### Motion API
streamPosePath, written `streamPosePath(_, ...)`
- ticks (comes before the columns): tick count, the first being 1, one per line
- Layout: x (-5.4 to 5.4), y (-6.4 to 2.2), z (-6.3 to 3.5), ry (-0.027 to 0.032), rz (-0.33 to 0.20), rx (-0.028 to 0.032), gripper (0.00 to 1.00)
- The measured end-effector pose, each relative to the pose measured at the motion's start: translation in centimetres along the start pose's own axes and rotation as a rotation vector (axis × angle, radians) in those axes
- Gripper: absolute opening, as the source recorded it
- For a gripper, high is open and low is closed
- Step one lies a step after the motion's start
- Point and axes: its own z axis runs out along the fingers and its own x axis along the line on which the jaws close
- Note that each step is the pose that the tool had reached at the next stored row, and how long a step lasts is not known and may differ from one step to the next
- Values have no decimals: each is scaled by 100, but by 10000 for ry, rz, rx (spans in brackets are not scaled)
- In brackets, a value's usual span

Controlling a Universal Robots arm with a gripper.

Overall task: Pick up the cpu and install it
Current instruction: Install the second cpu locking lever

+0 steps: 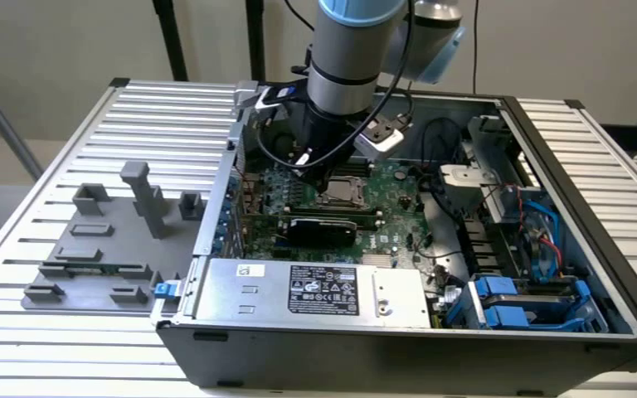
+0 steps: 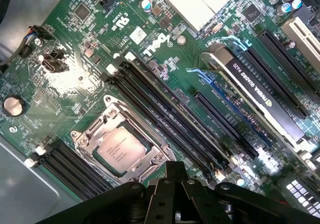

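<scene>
My pincer [image 2: 172, 194] hangs inside the open computer case [image 1: 407, 348], low over the green motherboard [image 2: 100, 58]; from the wrist view its dark linkage fills the near edge, and I cannot tell whether its fingers are spread or closed, though nothing appears to be held between them. Just beyond the pincer, close below it, the cpu [image 2: 120, 146] lies flat inside the silver socket frame [image 2: 87, 134], its grey metal lid facing up and a thin pale rim showing round it. It looks seated in the socket already, though the glare on the lid leaves me unsure how squarely. I judge the chip light, rigid and smooth-topped, likely to slip, with delicate contacts underneath; the safe hold is on two opposite edges, kept level, never on the lid's face. Beside the socket run the black memory slots [image 2: 165, 114]. Farther off sits a graphics card [image 2: 260, 91], and beyond it a pale heatsink [image 2: 200, 3]. In the exterior view, the case rests on a slatted desk [image 1: 31, 332] beside a grey fixture tray [image 1: 109, 249].
</scene>
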Motion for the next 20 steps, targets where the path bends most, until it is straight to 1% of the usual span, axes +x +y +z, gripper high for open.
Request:
streamPosePath(6, -14, 16, 13, -5, 2, 4, 11)
streamPosePath(8, -15, 19, 32, -6, 0, 4, 11)
streamPosePath(12, -28, 21, 105, -4, 0, 5, 11)
streamPosePath(17, -73, -6, 191, -4, 0, 5, 11)
streamPosePath(20, -94, -15, 241, 13, -1, 24, 11)
